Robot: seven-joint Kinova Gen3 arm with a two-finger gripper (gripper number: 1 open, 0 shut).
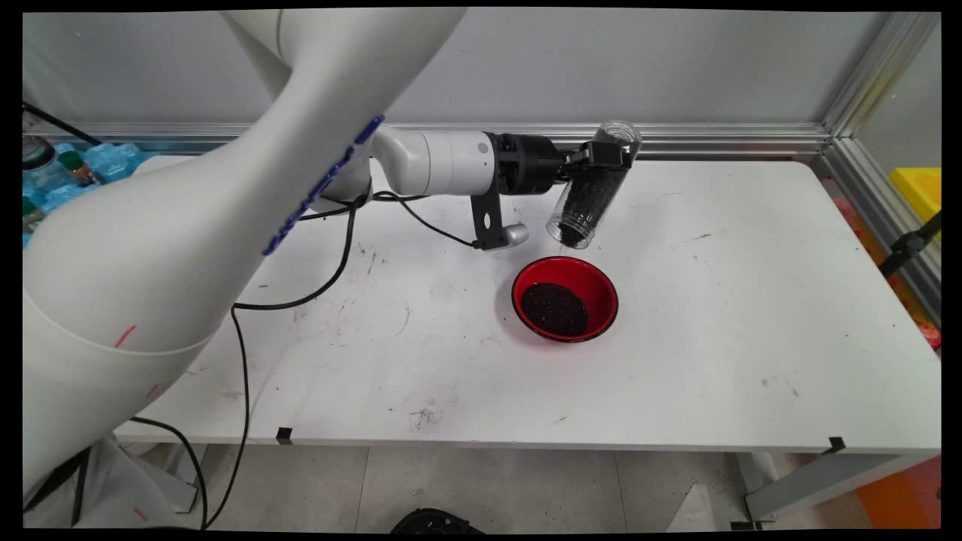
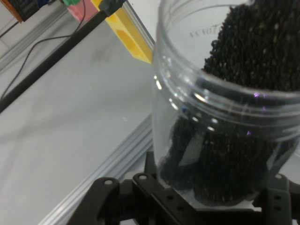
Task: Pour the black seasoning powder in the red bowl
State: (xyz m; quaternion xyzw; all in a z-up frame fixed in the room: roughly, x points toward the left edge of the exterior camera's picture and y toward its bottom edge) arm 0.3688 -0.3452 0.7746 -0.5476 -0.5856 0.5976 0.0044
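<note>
End effector (image 1: 601, 159): closed on tilted jar (image 1: 590, 191) of black grains.
Bowl (image 1: 565, 299): lay at jar's 6 o'clock, grains inside, on surface (image 1: 751, 315).

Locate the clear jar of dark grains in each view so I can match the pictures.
Main view: the clear jar hangs tilted at upper centre, clamped in the hand, above and behind the red bowl.
Hand view: the clear jar fills the right half, rising from the hand's linkage at the bottom edge.
Shared landmark: the yellow bin beyond the table.
</note>
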